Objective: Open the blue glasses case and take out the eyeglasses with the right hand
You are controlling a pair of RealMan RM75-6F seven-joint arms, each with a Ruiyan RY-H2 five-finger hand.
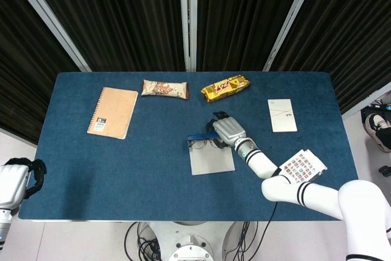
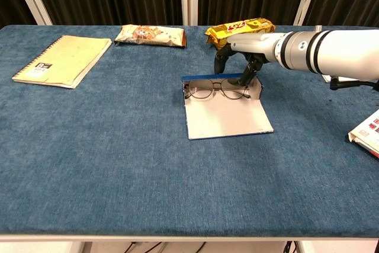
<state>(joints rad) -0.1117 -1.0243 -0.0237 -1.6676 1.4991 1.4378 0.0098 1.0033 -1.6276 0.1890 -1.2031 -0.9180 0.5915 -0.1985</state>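
The blue glasses case (image 2: 228, 117) lies open mid-table, its grey lid flat toward me and its blue tray (image 2: 195, 79) behind. The eyeglasses (image 2: 216, 91) lie in the tray, lenses side by side; the head view shows them as eyeglasses (image 1: 204, 145) at the case's (image 1: 211, 159) far edge. My right hand (image 2: 251, 48) hovers over the tray's right end with its fingers (image 2: 249, 73) pointing down and spread, the other fingertip behind the tray's back wall and the thumb tip at the right lens. I cannot tell whether the thumb touches it. My left hand (image 1: 21, 178) hangs off the table's left front corner, holding nothing.
A tan spiral notebook (image 2: 62, 60) lies at the far left. A snack bar (image 2: 153, 34) and a yellow biscuit packet (image 2: 240, 28) lie along the back. A white booklet (image 1: 282, 115) sits to the right, and a colourful leaflet (image 1: 299, 167) is by my right forearm.
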